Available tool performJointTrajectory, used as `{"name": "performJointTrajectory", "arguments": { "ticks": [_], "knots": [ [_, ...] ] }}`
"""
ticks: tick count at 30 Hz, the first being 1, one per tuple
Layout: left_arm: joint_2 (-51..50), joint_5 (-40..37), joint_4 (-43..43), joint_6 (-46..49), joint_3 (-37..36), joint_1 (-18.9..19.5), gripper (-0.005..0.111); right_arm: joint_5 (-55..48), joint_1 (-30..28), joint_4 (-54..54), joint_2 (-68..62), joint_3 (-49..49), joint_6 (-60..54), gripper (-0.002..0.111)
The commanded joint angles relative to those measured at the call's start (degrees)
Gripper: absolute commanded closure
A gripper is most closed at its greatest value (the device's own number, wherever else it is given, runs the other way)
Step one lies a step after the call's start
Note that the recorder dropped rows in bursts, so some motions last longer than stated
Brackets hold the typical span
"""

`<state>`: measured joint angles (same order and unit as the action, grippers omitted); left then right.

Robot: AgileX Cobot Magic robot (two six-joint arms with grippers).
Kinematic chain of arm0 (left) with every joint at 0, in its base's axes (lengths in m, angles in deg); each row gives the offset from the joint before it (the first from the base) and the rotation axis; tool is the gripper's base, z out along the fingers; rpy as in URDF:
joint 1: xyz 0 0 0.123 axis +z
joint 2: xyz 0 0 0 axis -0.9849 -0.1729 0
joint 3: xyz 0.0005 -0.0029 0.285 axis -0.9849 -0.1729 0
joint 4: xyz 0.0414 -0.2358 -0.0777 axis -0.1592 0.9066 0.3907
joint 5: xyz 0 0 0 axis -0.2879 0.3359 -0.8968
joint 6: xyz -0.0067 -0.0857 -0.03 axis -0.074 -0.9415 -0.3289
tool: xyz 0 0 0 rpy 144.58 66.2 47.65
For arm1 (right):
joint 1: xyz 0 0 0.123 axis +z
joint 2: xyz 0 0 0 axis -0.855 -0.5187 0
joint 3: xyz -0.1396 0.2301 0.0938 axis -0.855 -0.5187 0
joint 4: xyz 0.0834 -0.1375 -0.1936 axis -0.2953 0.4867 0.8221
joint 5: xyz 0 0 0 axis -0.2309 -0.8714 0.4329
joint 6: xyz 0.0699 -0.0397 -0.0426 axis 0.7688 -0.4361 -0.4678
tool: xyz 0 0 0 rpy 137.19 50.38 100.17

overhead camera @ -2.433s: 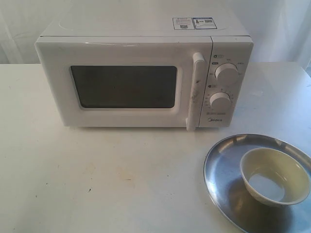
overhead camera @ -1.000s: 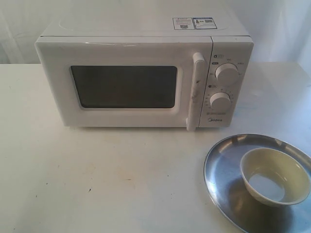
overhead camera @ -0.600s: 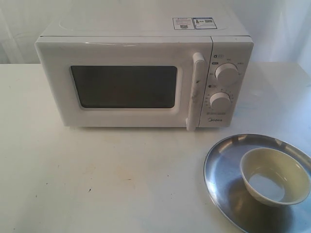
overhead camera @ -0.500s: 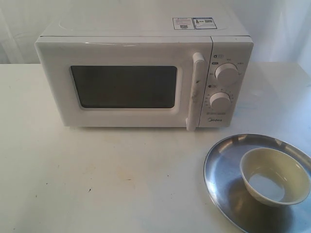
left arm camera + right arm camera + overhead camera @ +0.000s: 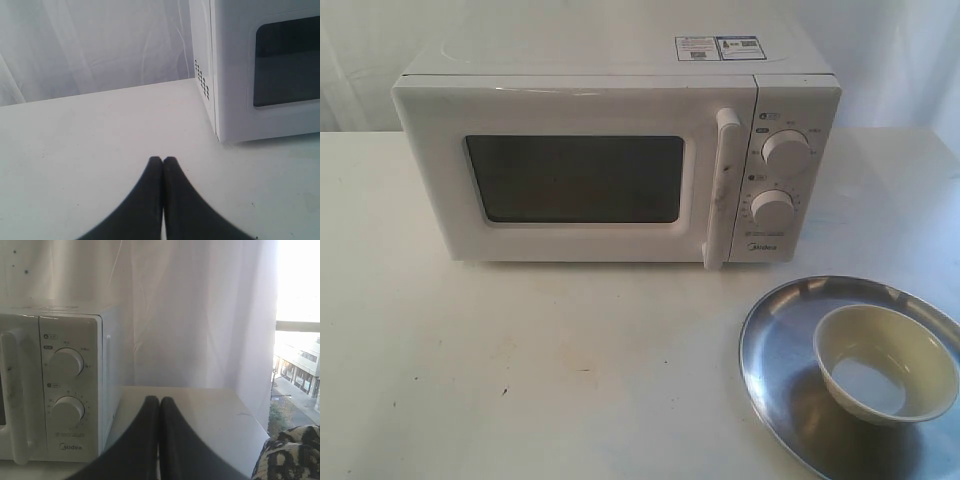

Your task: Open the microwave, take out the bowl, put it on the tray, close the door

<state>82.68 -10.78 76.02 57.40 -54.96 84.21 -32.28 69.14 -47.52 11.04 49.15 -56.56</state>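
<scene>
Bowl (image 5: 885,362) on tray (image 5: 775,340), door (image 5: 580,112) seemingly shut

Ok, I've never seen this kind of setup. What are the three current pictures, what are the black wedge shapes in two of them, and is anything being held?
This is a robot with two arms, each ending in a two-fingered gripper. The wide picture comes from a camera off the arms, and neither arm shows in it. It shows a white table with a microwave, its door shut. In front, to the right, a small cream bowl sits in a silver tray.

The other two pictures come from cameras on the wrists. The black wedges are gripper fingers seen from behind. The left gripper faces the microwave's window end, and the right gripper faces the end with the dials. Each has its fingers pressed together with nothing between them, so nothing is held.
</scene>
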Motion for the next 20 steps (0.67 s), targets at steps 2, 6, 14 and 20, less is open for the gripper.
{"name": "performJointTrajectory", "arguments": {
  "ticks": [2,6,14,20],
  "knots": [
    [0.12,0.21,0.45,0.0,0.16,-0.2,0.107,0.5,-0.15,-0.1,0.39,-0.28,-0.58,0.108],
    [0.12,0.21,0.45,0.0,0.16,-0.2,0.107,0.38,-0.15,-0.1,0.39,-0.28,-1.01,0.108],
    [0.12,0.21,0.45,0.0,0.16,-0.2,0.107,0.38,-0.15,-0.1,0.39,-0.28,-0.88,0.108],
    [0.12,0.21,0.45,0.0,0.16,-0.2,0.107,0.48,-0.15,-0.1,0.39,-0.28,-0.88,0.108]
  ]
}}
